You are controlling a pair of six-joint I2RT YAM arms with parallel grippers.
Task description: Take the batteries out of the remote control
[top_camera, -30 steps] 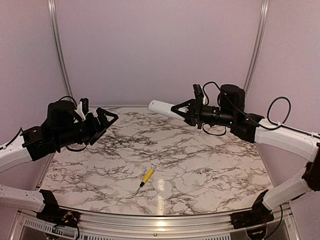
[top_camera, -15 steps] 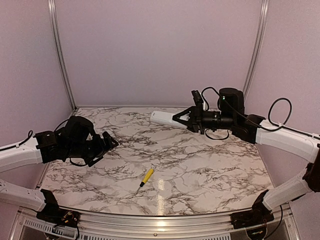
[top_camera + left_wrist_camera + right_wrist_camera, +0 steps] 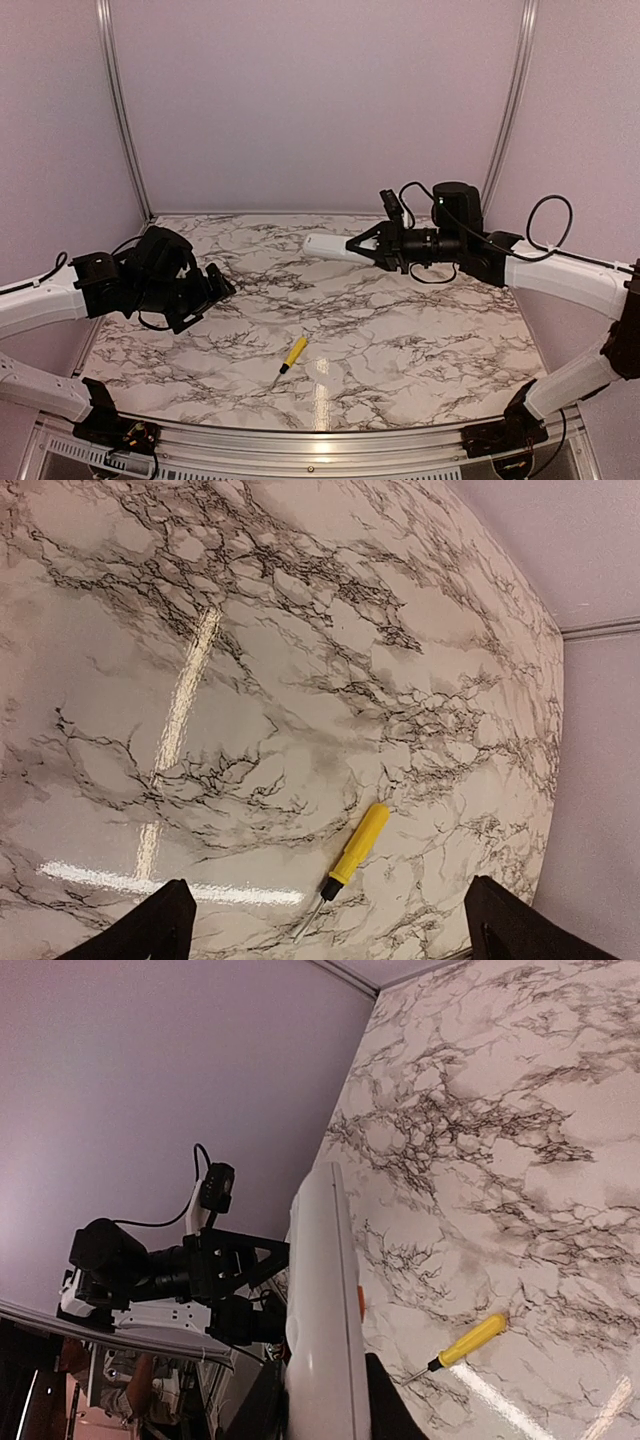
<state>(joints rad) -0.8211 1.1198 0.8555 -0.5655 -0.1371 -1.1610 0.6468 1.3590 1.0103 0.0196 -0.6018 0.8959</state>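
My right gripper (image 3: 362,246) is shut on the white remote control (image 3: 327,246) and holds it in the air above the back middle of the marble table, its free end pointing left. In the right wrist view the remote (image 3: 320,1300) stands edge-on between my fingers, an orange button on its side. My left gripper (image 3: 218,285) is open and empty, low over the left side of the table; its fingertips (image 3: 160,930) show at the bottom of the left wrist view. The batteries are not visible.
A yellow-handled screwdriver (image 3: 292,353) lies on the marble table (image 3: 400,330) near the front middle, also in the left wrist view (image 3: 358,845) and the right wrist view (image 3: 470,1340). Purple walls enclose the table.
My left arm has dropped from a raised position to low over the left side of the table. My right gripper has lowered slightly with the remote.
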